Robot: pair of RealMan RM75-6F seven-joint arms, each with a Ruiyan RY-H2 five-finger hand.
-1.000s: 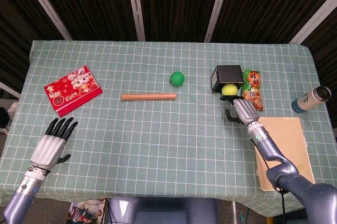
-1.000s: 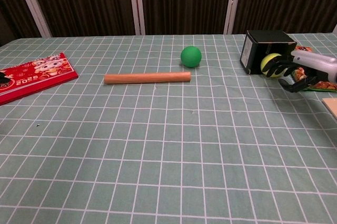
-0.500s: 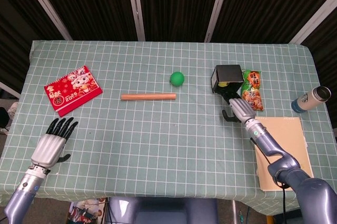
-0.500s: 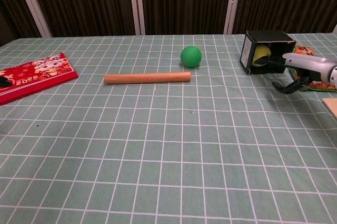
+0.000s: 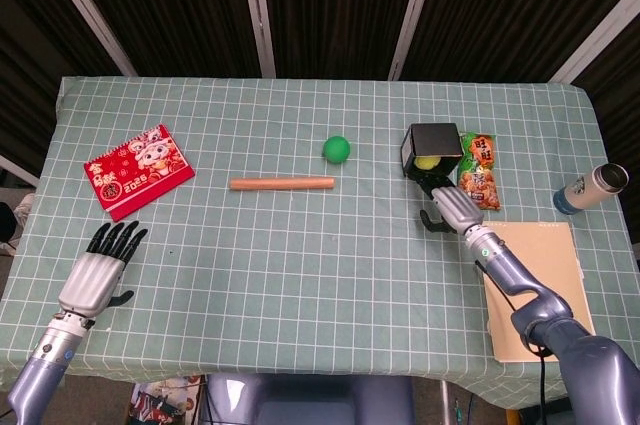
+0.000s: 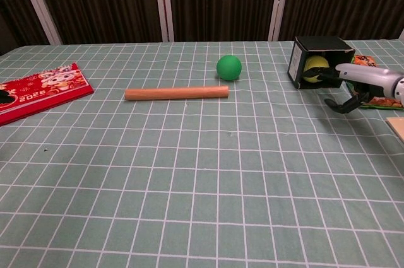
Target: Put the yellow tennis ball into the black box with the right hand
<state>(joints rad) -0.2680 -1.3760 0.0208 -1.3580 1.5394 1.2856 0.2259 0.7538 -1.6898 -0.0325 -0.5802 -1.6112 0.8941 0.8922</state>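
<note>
At the near left the left robot hand (image 5: 97, 273) lies idle on the green checked surface (image 5: 300, 265), its dark fingers spread and holding nothing, well apart from the task. Beyond it lies a flat red printed calendar (image 5: 138, 171). Toward the middle sit a long wooden rod (image 5: 281, 184) and a small green ball (image 5: 337, 149), both untouched bystanders. On the right, the small black box (image 6: 317, 60) lies on its side with its opening facing near, which lets a ball be pushed in sideways. The yellow tennis ball (image 6: 314, 67) sits inside that opening. The right robot hand (image 6: 353, 85) is just near and right of the box, fingers extended toward the opening; from these views I cannot tell whether its fingertips touch the ball. A colourful snack packet (image 5: 479, 170) lies just right of the box.
</note>
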